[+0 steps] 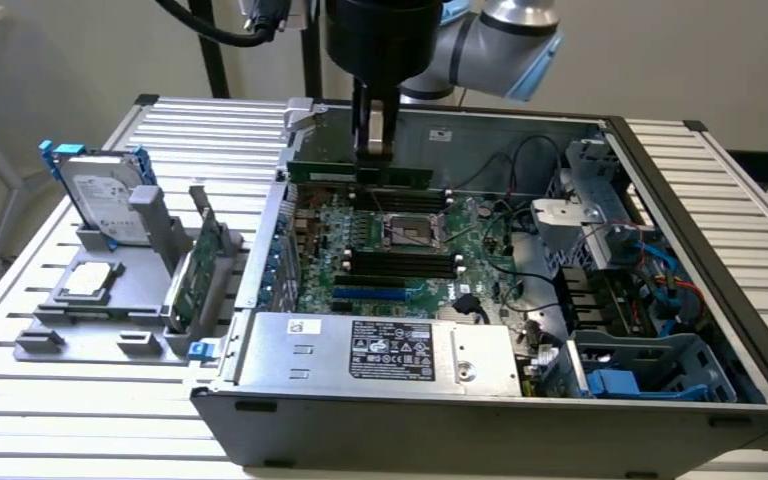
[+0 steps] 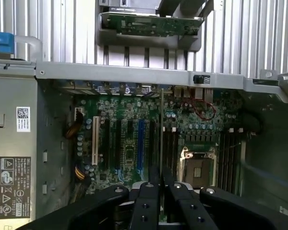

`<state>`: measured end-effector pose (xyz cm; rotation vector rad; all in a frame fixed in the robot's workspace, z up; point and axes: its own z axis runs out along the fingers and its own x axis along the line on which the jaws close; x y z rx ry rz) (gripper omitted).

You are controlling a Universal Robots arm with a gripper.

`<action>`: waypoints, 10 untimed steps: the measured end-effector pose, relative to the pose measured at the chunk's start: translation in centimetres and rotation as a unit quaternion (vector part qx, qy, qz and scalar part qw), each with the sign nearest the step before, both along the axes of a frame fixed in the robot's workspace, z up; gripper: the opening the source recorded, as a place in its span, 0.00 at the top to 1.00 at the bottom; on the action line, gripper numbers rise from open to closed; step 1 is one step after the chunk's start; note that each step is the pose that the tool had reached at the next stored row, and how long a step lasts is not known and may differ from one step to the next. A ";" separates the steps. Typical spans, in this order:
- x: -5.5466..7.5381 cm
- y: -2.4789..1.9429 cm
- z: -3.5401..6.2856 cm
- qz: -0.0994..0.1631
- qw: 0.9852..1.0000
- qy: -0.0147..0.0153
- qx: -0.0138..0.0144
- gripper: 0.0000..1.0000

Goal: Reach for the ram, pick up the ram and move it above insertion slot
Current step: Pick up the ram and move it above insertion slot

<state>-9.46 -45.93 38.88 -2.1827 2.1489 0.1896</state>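
Over the open PC case we see the ram (image 1: 357,174), a thin flat green stick with dark chips along its face, held edge-down and level above the motherboard (image 1: 398,250). In the wrist view the ram (image 2: 162,143) reads as a hairline vertical edge running up from between the black fingers. The claw (image 1: 375,150) is clamped on the ram, two slim dark fingers pinching its upper edge near mid-length; in the wrist view the claw (image 2: 162,191) shows matte black bolted links closed to a narrow gap on the board.

Below it: green PCB with a square metal CPU socket (image 1: 411,232) and rows of long black slots (image 1: 400,263) just beside it. The case (image 1: 491,420) is a grey sheet-metal box lying on its side, with a labelled silver power supply (image 1: 384,355) at the near edge.

On the ribbed aluminium worktop (image 1: 91,400), towards the exterior view's left, a grey plastic fixture (image 1: 104,310) holds a silver hard drive (image 1: 101,195) upright and a shorter green expansion card (image 1: 195,270).
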 end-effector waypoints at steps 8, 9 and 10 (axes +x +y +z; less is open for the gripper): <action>1.3 2.46 -0.31 0.000 1.000 -0.004 0.000 0.86; 1.4 2.76 -0.35 0.000 1.000 -0.004 0.000 0.86; 1.6 3.06 -0.40 0.000 1.000 -0.005 0.000 0.86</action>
